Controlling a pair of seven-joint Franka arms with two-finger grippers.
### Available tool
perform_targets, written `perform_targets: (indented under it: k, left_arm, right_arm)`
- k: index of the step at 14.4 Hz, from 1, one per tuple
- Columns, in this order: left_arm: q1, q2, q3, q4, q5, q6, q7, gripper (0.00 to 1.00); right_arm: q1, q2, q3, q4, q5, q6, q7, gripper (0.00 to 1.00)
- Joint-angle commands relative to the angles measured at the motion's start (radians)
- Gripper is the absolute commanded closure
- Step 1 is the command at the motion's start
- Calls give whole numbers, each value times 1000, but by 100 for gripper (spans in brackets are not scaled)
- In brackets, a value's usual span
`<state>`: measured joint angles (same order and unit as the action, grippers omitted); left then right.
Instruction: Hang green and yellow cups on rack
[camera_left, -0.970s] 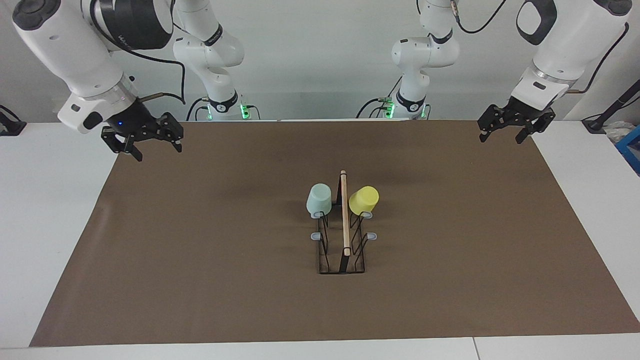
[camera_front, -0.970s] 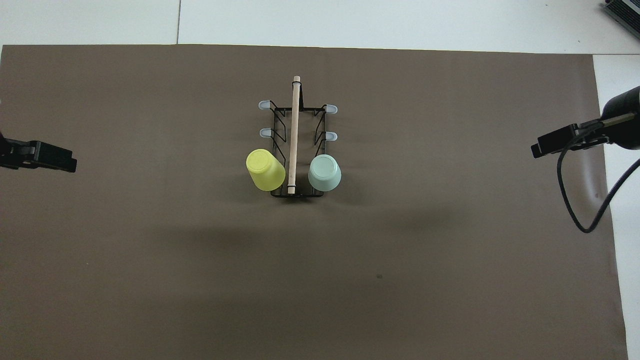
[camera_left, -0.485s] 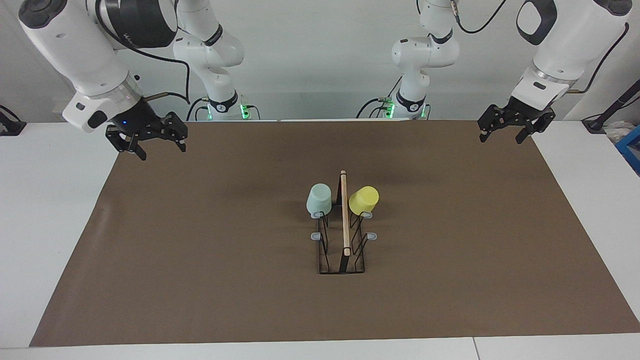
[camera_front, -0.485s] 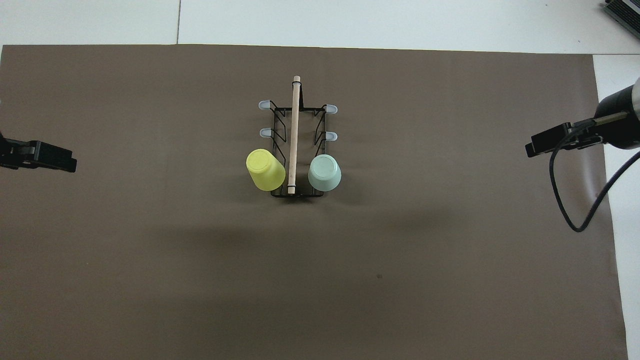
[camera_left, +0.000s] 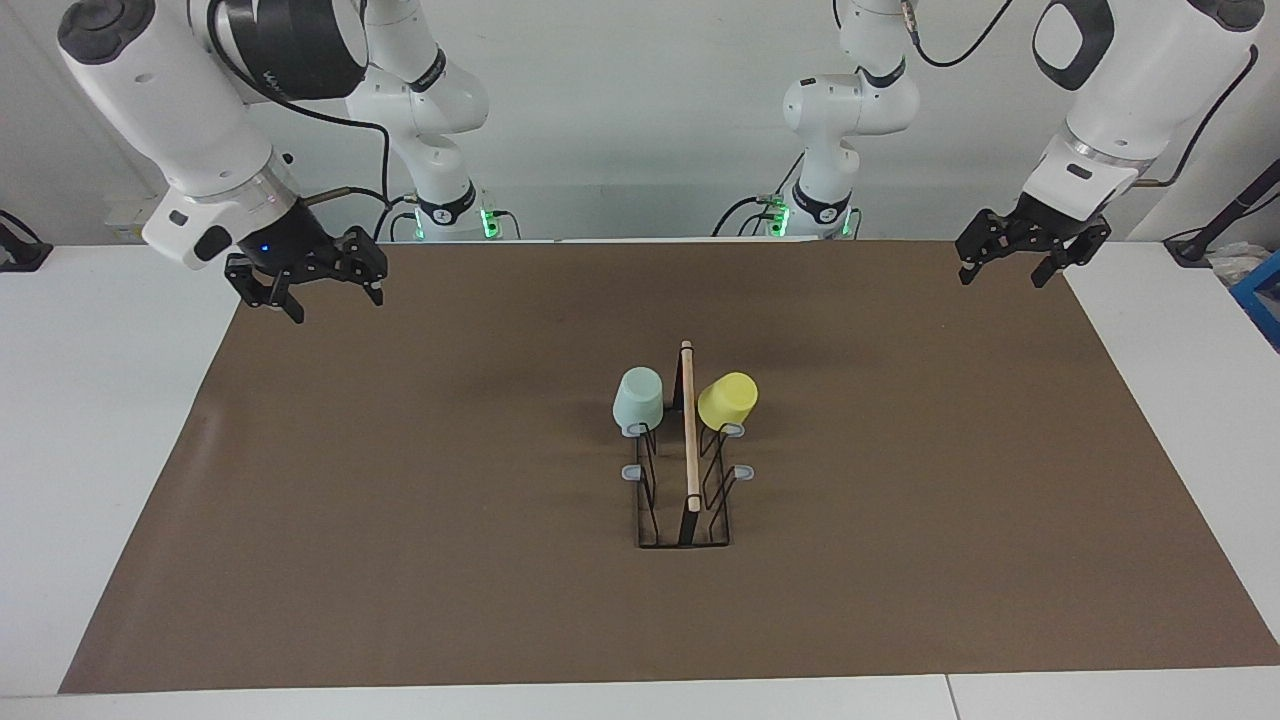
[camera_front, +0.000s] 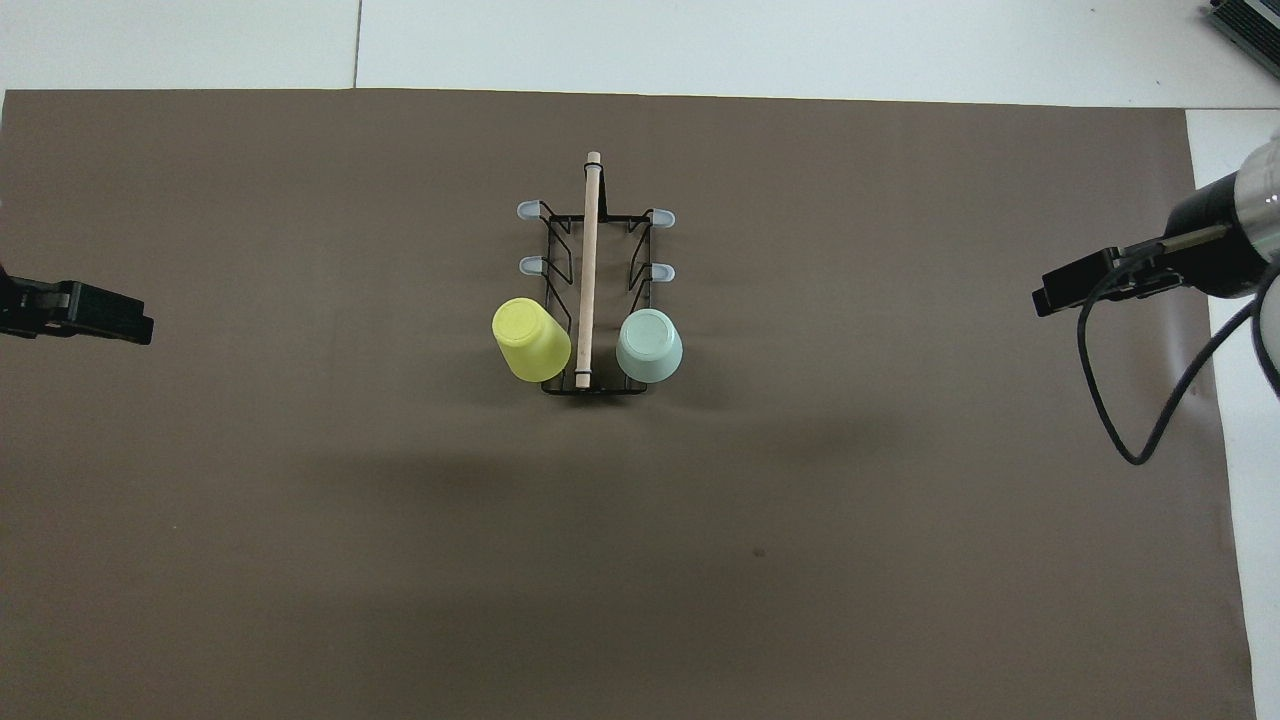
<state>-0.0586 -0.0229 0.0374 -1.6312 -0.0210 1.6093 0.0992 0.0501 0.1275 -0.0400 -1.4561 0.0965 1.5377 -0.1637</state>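
Note:
The black wire rack (camera_left: 690, 440) with a wooden top rod stands mid-table on the brown mat; it also shows in the overhead view (camera_front: 590, 260). The mint green cup (camera_left: 638, 398) (camera_front: 649, 345) hangs upside down on the peg nearest the robots, on the side toward the right arm. The yellow cup (camera_left: 728, 399) (camera_front: 530, 338) hangs tilted on the matching peg toward the left arm. My right gripper (camera_left: 335, 300) (camera_front: 1060, 290) is open and empty over the mat's edge at its own end. My left gripper (camera_left: 1003, 275) (camera_front: 120, 322) is open and empty over the mat at its own end.
The brown mat (camera_left: 400, 520) covers most of the white table. Several grey-tipped pegs (camera_left: 632, 472) of the rack are bare. A blue object (camera_left: 1262, 295) sits at the table's edge at the left arm's end. A black cable (camera_front: 1130, 420) hangs from the right arm.
My right gripper has moved a little inward over the mat, toward the middle of the table. The left gripper, the cups and the rack have not moved.

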Motion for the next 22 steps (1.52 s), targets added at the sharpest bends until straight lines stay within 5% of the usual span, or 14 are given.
perform_targets:
  k: [1,13,16,22]
  left_arm:
    - [0,-22,2,-27,-4,18,0,0]
    - [0,-23,4,-33,-4,21,-3,0]
    - [0,-26,2,-36,-4,21,-1,0]
    - [0,-26,6,-39,-4,35,-1,0]
  right_arm:
    - [51,14,-53,28,-11,-17,20,0]
    - [140,-2,-138,109,-11,-156,24,0]
    - [172,-17,-130,88,-32,-126,179,0]
    - [174,-25,-129,-73,-105,53,181,0]
